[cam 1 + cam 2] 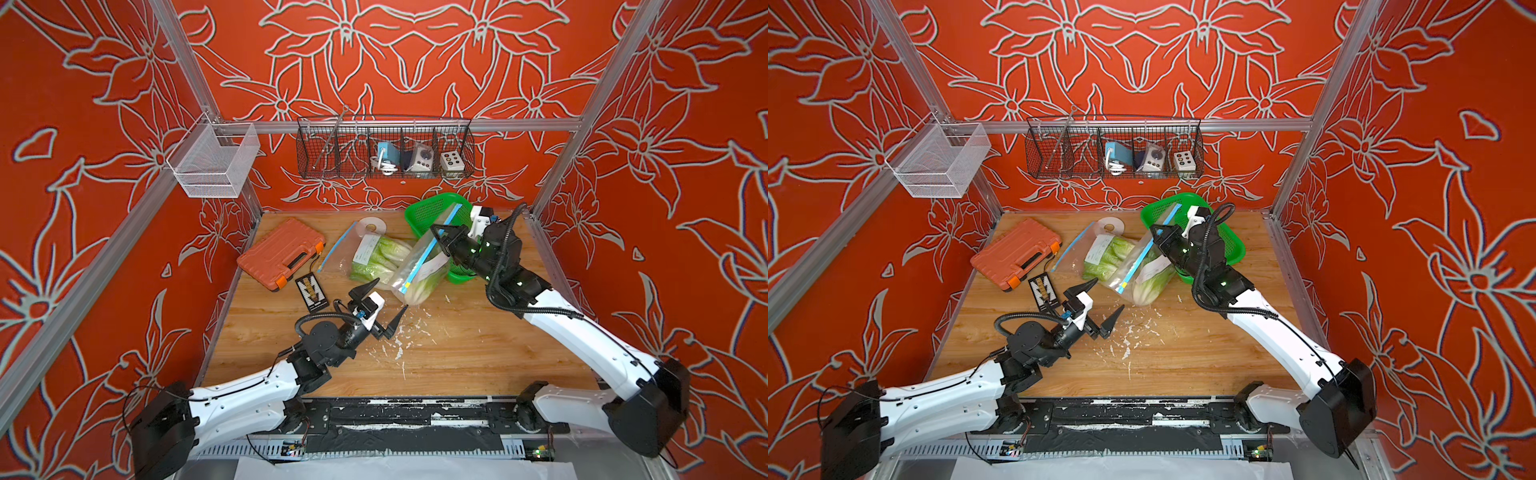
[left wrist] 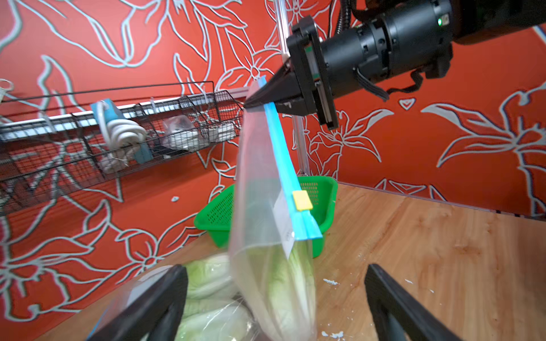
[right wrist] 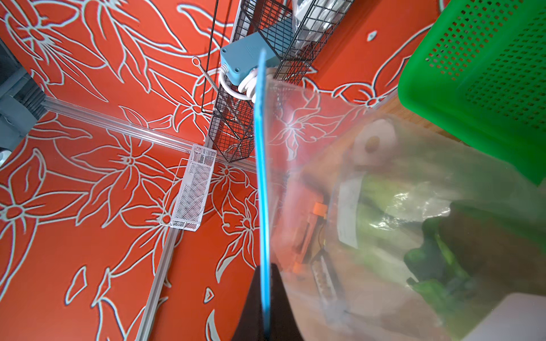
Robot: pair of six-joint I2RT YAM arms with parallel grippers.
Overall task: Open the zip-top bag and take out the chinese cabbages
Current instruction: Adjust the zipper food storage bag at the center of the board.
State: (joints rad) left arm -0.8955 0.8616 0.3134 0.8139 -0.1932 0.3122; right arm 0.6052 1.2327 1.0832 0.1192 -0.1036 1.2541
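The orange tool case [image 1: 280, 252] lies at the left of the counter [image 1: 457, 357]; no brand can be read on it. Just beside it lies a black card [image 1: 311, 294] whose print is too small to read. The left claw [image 1: 390, 296] hovers over the counter, fingers spread wide, holding nothing.

A second bag [image 1: 353, 249] lies flat on the counter with chinese cabbages [image 1: 376, 262] inside. The text on its white label [image 1: 365, 248] is illegible. A tape roll [image 1: 372, 226] lies just behind it.

The zip-top bag [image 1: 415, 266] hangs tilted from the right claw [image 1: 434, 230], which is pressed together on the upper end of the blue zip strip [image 1: 424, 257]. One cabbage head [image 1: 417, 291] sits in its lower end, near the counter. Its paper label [image 1: 430, 268] is also unreadable. The green basket [image 1: 436, 208] stands behind it.

The left wrist view and both top views show the yellow slider [image 2: 302, 200], low on the strip, which parts in two below it. The right wrist view shows the strip edge-on between the closed fingers, and the second bag only as a blur through the film. The card appears sharply only in both top views
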